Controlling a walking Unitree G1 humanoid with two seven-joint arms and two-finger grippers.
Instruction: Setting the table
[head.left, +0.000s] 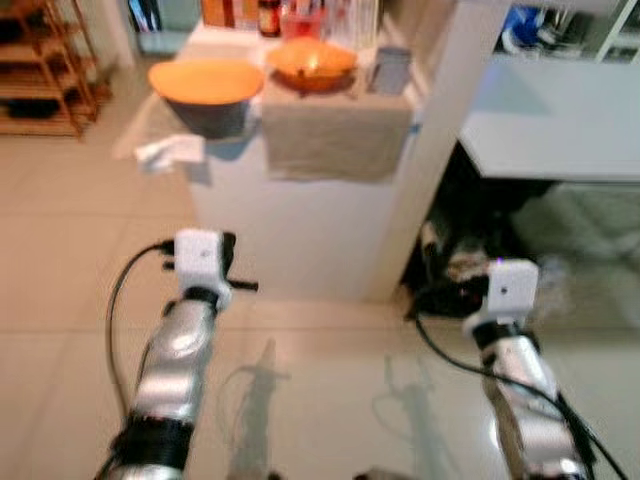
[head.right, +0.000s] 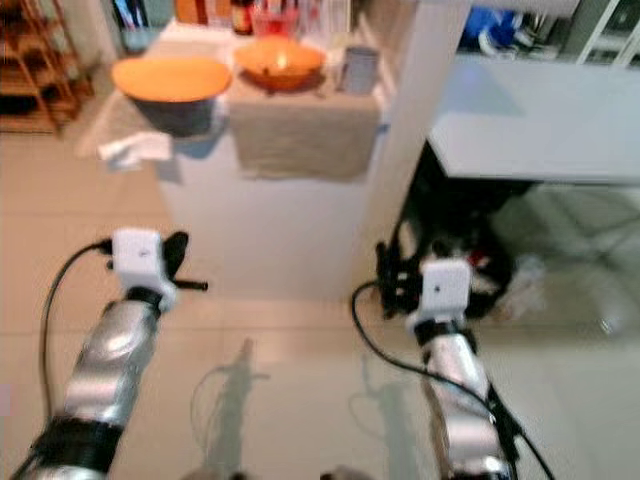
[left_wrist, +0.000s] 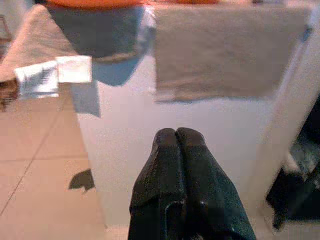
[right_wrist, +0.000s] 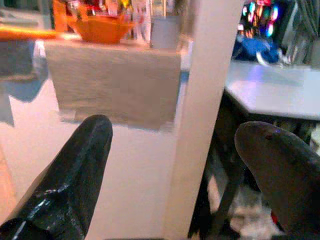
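Left gripper (left_wrist: 176, 137) pinched tight, empty, low before white counter (head.left: 290, 230). Right gripper (right_wrist: 175, 150) spread wide, empty. Orange bowl (head.left: 311, 64) up ahead, well apart.

Head eyes look down over both arms; each wrist camera looks along its claw toward the white worktop (head.left: 290, 220), shared by all.

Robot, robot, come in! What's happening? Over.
Left gripper shut, right gripper open, both empty. Orange bowl and plate on counter ahead. Path open.
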